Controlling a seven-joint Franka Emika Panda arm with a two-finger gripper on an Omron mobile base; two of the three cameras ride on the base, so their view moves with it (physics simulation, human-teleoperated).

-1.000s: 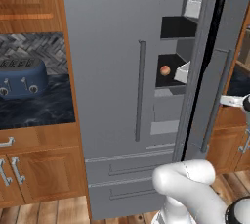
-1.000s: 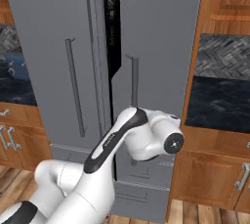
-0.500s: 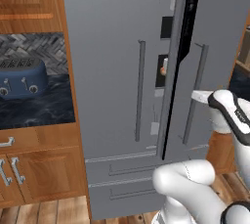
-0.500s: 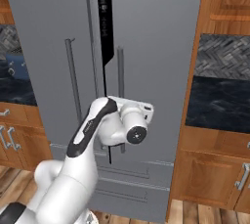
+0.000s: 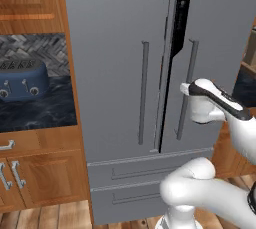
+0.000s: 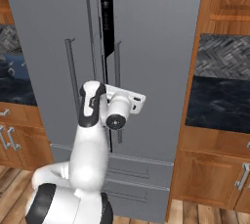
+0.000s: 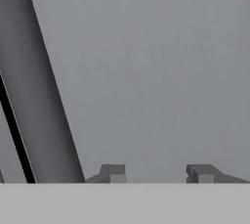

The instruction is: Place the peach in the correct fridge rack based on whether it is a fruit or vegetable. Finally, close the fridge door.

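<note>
Grey fridge door (image 5: pixel 215 53) sits almost flush, a thin dark gap showing along its left edge, so the closing looks nearly finished; the peach and the fridge rack are behind it, out of sight, placement unconfirmed. Arm reaches forward, wrist level, gripper (image 7: pixel 158 173) pressed at the panel, handle (image 7: pixel 39 96) at 9 o'clock; the 2 fingertips (image 7: pixel 113 173) are apart, grasping nothing.

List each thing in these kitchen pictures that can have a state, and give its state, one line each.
right fridge door: almost shut, a thin dark gap remains at the centre.
left fridge door: shut.
fridge drawers: shut.
gripper: open, empty, facing the door panel.
cabinet doors: shut.
</note>
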